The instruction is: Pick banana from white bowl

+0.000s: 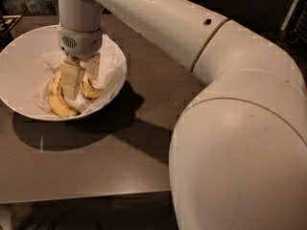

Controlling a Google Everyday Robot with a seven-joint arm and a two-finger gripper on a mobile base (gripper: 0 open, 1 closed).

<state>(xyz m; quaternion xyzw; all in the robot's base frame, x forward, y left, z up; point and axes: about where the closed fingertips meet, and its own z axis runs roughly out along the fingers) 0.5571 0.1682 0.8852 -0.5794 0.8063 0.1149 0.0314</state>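
The white bowl (19,66) stands at the left on the dark table, lined with crumpled white paper. Two yellow bananas lie in it: one (56,102) at the front left, one (91,90) curving to the right. My gripper (81,78) points straight down into the bowl. Its cream fingers (70,78) are apart and straddle the right banana. The fingertips are at the level of the bananas. Neither banana is lifted.
The dark brown table (120,147) has its front edge near the bottom of the view. My large white arm (240,143) fills the right side and reaches across the table. Dim clutter stands behind the bowl at the top left.
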